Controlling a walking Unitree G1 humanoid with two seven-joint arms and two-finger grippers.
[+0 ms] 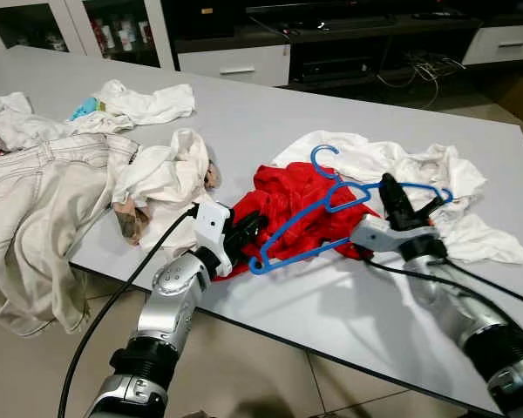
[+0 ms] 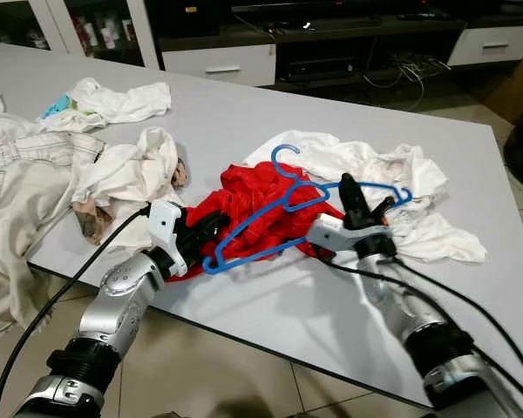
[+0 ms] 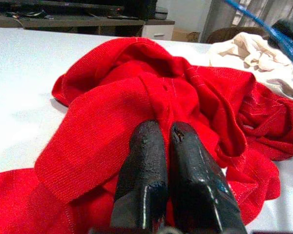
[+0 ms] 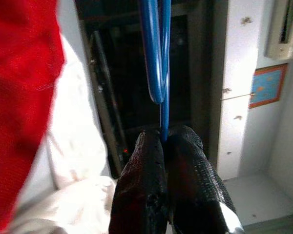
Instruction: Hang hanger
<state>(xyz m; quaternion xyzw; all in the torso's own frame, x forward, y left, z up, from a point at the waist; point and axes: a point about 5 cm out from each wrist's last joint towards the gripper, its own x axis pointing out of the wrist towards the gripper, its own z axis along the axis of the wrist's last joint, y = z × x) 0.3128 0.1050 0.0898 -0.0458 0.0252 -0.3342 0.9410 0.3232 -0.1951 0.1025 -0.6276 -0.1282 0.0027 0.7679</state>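
A blue plastic hanger point(image 1: 255, 264) is held tilted in the air above a crumpled red garment point(image 1: 292, 196) in the middle of the grey table point(image 1: 270, 113). My right gripper point(image 1: 390, 187) points upward at the hanger's right side. It is shut on the hanger's thin blue bar point(image 4: 156, 58), which runs straight out from between the fingertips point(image 4: 151, 146). My left gripper point(image 1: 248, 228) is at the red garment's near left edge and is shut on a fold of the red fabric point(image 3: 136, 78). Part of the hanger's right end is hidden behind the right gripper.
A pile of white clothes point(image 1: 392, 161) lies behind and right of the red garment. Beige jeans point(image 1: 35, 192) and more white cloth point(image 1: 166, 170) cover the table's left side and hang over its front edge. Low cabinets point(image 1: 235, 61) stand beyond the table.
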